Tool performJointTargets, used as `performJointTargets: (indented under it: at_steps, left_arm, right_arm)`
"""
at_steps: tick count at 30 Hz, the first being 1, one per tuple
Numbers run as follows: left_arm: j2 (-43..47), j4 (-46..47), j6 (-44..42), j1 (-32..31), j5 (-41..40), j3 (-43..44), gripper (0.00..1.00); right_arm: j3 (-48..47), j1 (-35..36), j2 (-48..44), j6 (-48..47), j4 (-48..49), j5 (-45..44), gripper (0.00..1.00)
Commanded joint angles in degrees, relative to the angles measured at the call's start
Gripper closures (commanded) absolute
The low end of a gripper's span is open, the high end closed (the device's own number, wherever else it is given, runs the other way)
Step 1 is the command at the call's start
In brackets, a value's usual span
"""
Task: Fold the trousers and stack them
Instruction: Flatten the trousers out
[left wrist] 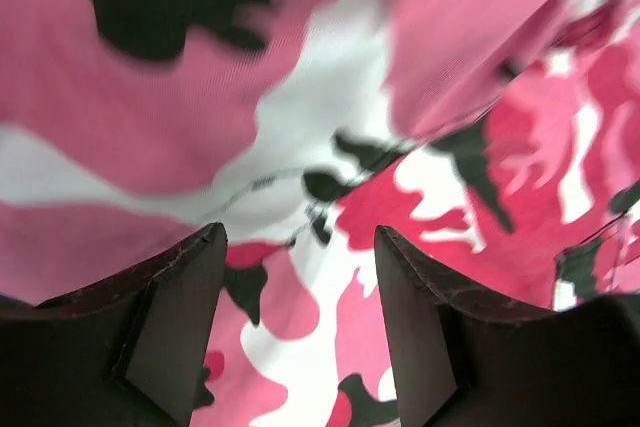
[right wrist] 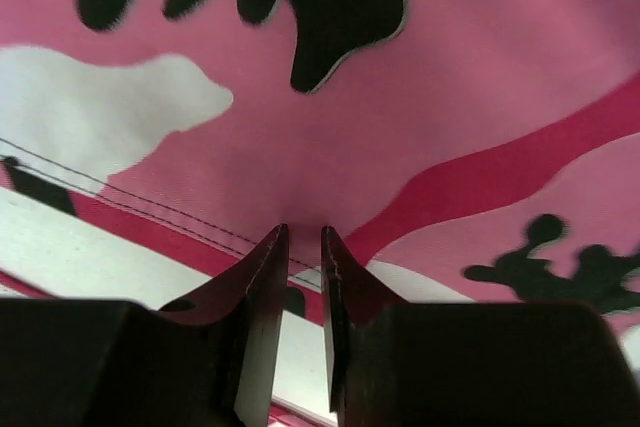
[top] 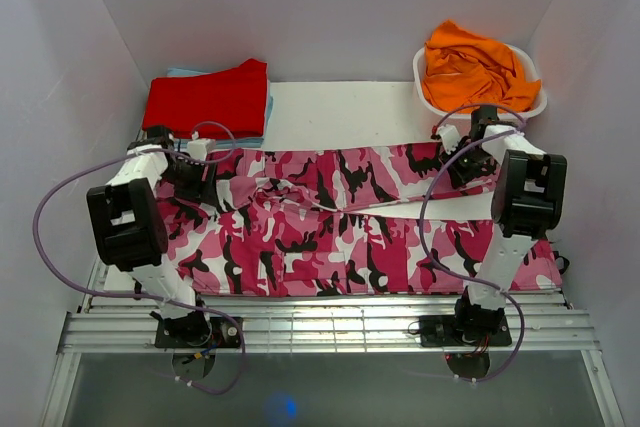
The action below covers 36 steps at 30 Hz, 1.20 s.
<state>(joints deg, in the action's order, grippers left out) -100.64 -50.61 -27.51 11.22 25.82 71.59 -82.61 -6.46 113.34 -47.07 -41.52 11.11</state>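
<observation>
The fingers (left wrist: 175,327) of the left gripper (left wrist: 300,239) stand wide apart and hold nothing. Camouflage cloth fills the gap between them and lies straight ahead of the tips. The fingers (right wrist: 255,317) of the right gripper (right wrist: 304,234) are drawn almost together, with only a narrow slit left. They are just over a stitched edge of the cloth, which rises away from the tips.

The pink, magenta, white and black camouflage-print fabric trousers (top: 330,247) lie spread flat on the white worktop (top: 340,112). Their long axis runs left to right, parallel to the near edge. The two legs part toward the right, where a strip of worktop shows between them. Both grippers sit on the far leg — the left at the joined end, the right near the open end.

A plain red folded garment (top: 205,97) lies at the far left. A crumpled orange garment (top: 470,62) sits in a white basket (top: 538,102) at the far right.

Judgement: the far leg is to be folded toward the near edge, across the long axis. Neither side is gripped, so both pairs of fingers should close on the cloth first — otherwise the fold will probably skew.
</observation>
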Motion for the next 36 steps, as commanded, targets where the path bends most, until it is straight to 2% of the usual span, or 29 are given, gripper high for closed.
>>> performJointTargets:
  at_steps: [1,5,8,14,17,21,22,25,27,28,29,31,32,36]
  left_arm:
    - [1.1,-0.7,-2.2,3.4,-2.9,-4.5,0.28]
    - [-1.7,0.2,-4.0,8.8,-5.8,-6.1,0.28]
    - [-4.4,1.2,-6.6,12.3,-7.1,-6.2,0.30]
    - [-5.0,0.9,-13.4,13.3,-5.3,-7.2,0.32]
    - [-4.4,-2.6,-17.5,13.3,-0.3,-5.5,0.31]
    - [-1.3,-13.5,-25.0,13.3,12.2,0.5,0.28]
    - [-0.3,-15.9,-27.2,13.3,17.2,4.7,0.27]
    - [1.2,-18.7,-30.5,13.3,21.4,13.5,0.25]
    - [0.4,-18.8,-29.6,13.3,23.0,18.6,0.22]
    - [-0.7,-18.9,-29.3,13.3,23.0,23.8,0.21]
    - [-3.3,-18.8,-28.8,13.3,22.2,26.3,0.20]
    - [-6.7,-18.6,-28.0,13.2,20.5,33.5,0.16]
    - [-10.8,-18.6,-28.2,13.2,19.5,35.4,0.15]
    - [-19.9,-16.0,-28.0,13.4,15.9,42.6,0.18]
  right_arm:
    - [4.4,-0.8,-0.1,1.5,6.8,-6.3,0.75]
    - [10.9,-4.7,0.1,-2.3,8.0,-13.9,0.80]
    - [14.2,-9.4,-1.0,-5.7,7.2,-14.8,0.82]
    - [20.2,-15.9,-5.2,-15.0,4.5,-13.3,0.82]
    - [22.6,-16.0,-8.7,-19.2,1.3,-9.6,0.80]
    - [17.7,-16.0,-12.6,-21.8,-7.1,0.8,0.71]
    - [13.7,-16.0,-13.0,-22.8,-12.0,2.9,0.71]
    - [7.8,-16.0,-14.5,-28.8,-21.7,9.2,0.69]
    - [4.0,-16.1,-15.9,-32.2,-23.8,10.7,0.67]
    - [3.1,-16.1,-16.0,-32.7,-23.7,10.8,0.66]
    - [1.2,-16.3,-16.1,-32.9,-22.7,10.9,0.56]
    - [-0.4,-16.4,-14.9,-31.6,-19.7,10.3,0.45]
    - [-2.7,-16.5,-13.9,-31.5,-17.7,9.5,0.36]
    - [-9.5,-16.5,-6.1,-29.5,-12.8,8.9,0.20]
